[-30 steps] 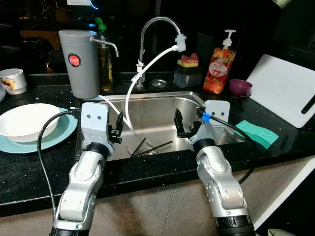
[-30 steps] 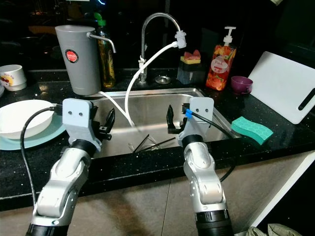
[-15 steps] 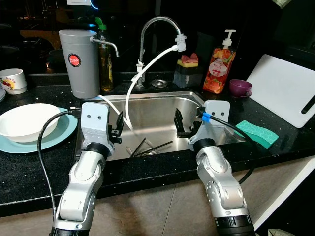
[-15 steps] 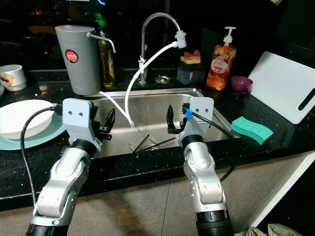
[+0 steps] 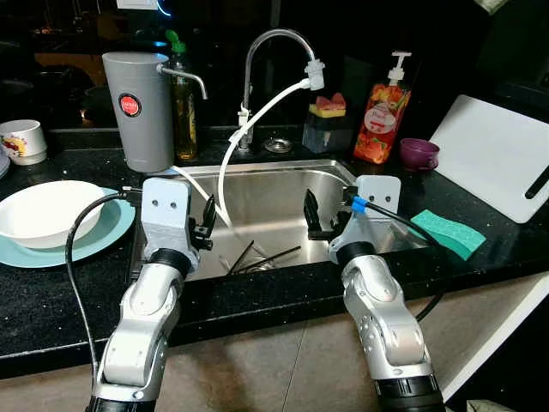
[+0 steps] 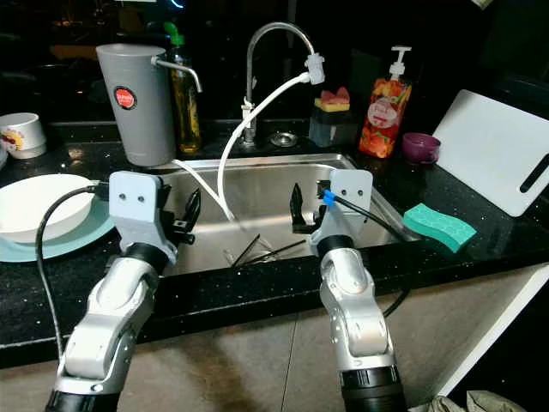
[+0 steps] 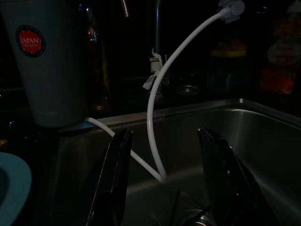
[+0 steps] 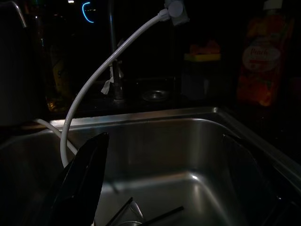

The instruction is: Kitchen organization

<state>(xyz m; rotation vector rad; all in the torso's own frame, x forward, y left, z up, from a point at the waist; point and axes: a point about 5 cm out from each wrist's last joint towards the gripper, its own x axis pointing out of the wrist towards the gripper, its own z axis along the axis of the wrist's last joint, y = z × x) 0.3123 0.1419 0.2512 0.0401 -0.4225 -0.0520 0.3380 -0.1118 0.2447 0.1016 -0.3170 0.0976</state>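
A steel sink [image 5: 274,193] lies straight ahead, with a few thin dark utensils [image 5: 262,257] on its bottom near the drain. My left gripper [image 5: 206,225] hovers over the sink's left front part, open, with nothing between its fingers [image 7: 113,183]. Over the right front part my right gripper [image 5: 313,219] is also open and empty, its fingers [image 8: 82,183] spread wide. A white bowl [image 5: 51,210] rests on a teal plate [image 5: 111,225] on the black counter to the left. A green sponge [image 5: 448,232] lies on the counter to the right.
A faucet [image 5: 257,51] with a white hose [image 5: 249,129] arches over the sink. A grey canister [image 5: 137,112], an oil bottle [image 5: 183,103] and a mug [image 5: 21,140] stand at the back left. A soap bottle [image 5: 383,112], purple cup [image 5: 419,153] and white cutting board [image 5: 497,154] stand at the right.
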